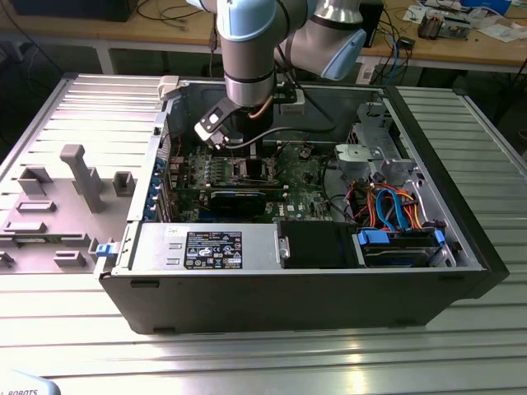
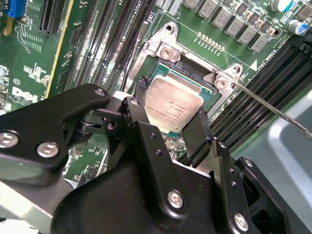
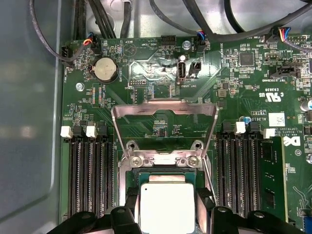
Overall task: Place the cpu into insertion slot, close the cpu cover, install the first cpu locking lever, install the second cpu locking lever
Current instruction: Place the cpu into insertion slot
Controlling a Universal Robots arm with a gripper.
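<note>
In both wrist views my gripper (image 2: 171, 105) (image 3: 167, 204) reaches down over the green motherboard (image 1: 309, 197), with one black finger on each of two opposite sides of the cpu (image 2: 173, 97) (image 3: 167, 212). The fingers are shut on this silver-grey chip. It lies level in the insertion slot (image 2: 194, 78) (image 3: 123, 187), inside the socket's silvery rim. The cpu cover (image 3: 163, 105), a thin metal frame with a large cut-out, stands flipped open beyond the socket's hinge. A thin wire locking lever (image 2: 273, 107) (image 3: 208, 175) sticks out beside the socket. In the exterior view the arm's wrist (image 1: 247, 123) hangs inside the open computer case.
Rows of black memory slots (image 3: 90, 180) (image 3: 239, 175) flank the socket. Black cables (image 3: 97, 19) run along the case wall. In the exterior view, a drive bay with blue and orange cables (image 1: 395, 210) is at the right, a power supply box (image 1: 206, 247) in front, and a grey fixture tray (image 1: 66, 189) at the left.
</note>
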